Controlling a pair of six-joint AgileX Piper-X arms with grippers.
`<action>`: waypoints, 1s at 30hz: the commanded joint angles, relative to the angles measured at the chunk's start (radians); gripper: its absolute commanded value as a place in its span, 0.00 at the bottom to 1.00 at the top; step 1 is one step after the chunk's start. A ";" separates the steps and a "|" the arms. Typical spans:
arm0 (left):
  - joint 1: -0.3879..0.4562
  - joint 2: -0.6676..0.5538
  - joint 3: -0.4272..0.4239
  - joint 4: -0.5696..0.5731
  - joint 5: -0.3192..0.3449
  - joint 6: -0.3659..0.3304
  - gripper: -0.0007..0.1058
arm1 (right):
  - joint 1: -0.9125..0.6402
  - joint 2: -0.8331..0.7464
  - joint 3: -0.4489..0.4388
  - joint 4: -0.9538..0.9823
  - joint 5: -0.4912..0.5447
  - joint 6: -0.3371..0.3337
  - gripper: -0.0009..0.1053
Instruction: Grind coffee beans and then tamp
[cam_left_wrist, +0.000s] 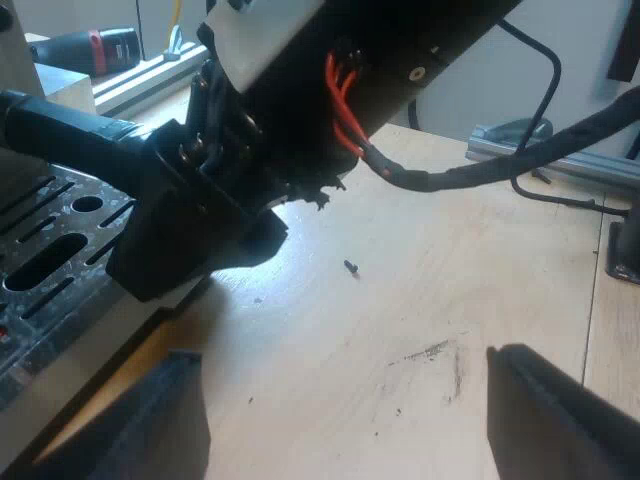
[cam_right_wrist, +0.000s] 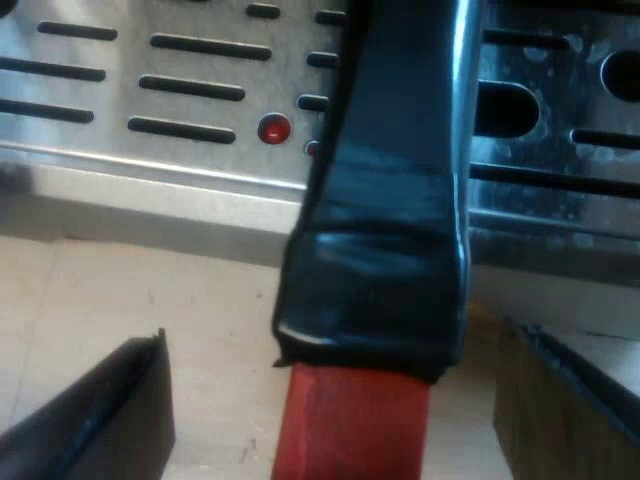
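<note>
1. Right pincer (cam_right_wrist: 335, 340) straddles the dark, glossy handle (cam_right_wrist: 385, 200) of the coffee holder, just above its squared red end (cam_right_wrist: 350, 430). Its two black fingers (cam_right_wrist: 100, 420) stand released, with a gap on each side of the handle, one gap wider than the other.
2. The handle hangs over the slotted, shiny metal drip tray (cam_right_wrist: 190, 90) of the espresso machine. The holder's far end is hidden, so I cannot tell whether it is locked in or loose.
3. Left pincer (cam_left_wrist: 340, 375) hovers released and empty over the pale wooden surface (cam_left_wrist: 420, 290), well apart from the handle and facing the other arm at the tray's edge.
4. My reading is that the step in hand is closing on the handle so the holder can be moved for grinding. That puts the task in its early part.
5. What could go wrong:
   - Because the gaps are unequal, one finger would touch first and push the handle sideways, twisting the holder.
   - The handle looks slick, and a grip this close to the red end could slide off under load.
   - If the holder is locked in, a straight pull without turning would strain the arm or make the grip slip.
   - The left pincer faces the right arm, so a careless advance could bump it.
</note>
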 joint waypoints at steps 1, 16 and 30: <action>-0.005 0.001 -0.002 -0.020 0.008 -0.010 0.59 | -0.004 0.000 -0.002 -0.002 0.006 -0.013 0.51; -0.005 0.001 -0.002 -0.020 0.008 -0.010 0.59 | 0.023 -0.010 -0.002 0.046 0.006 -0.027 0.01; -0.005 0.001 -0.002 -0.020 0.008 -0.010 0.59 | 0.163 -0.056 -0.002 0.240 0.111 0.109 0.01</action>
